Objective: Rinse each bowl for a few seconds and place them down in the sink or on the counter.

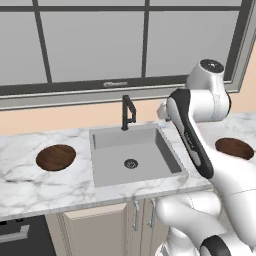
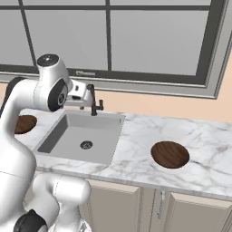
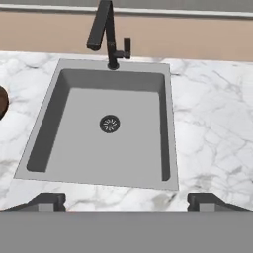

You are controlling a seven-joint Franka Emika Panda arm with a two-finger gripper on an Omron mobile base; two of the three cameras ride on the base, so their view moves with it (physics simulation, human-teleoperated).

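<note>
2 fingers (image 3: 126,201) spread wide, empty, hand raised above sink (image 3: 111,123), arm bent over counter (image 1: 30,180)

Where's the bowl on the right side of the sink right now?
That bowl sits upright on the counter right of the sink, apart from its rim, about midway between the counter's front edge and the wall.

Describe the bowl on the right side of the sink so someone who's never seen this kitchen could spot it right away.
Find the grey sink under the big window, set into the white marble counter. Go right past the basin's edge to the shallow round dark-brown wooden bowl. Its twin lies on the counter on the sink's other side, left of the black faucet.
</note>
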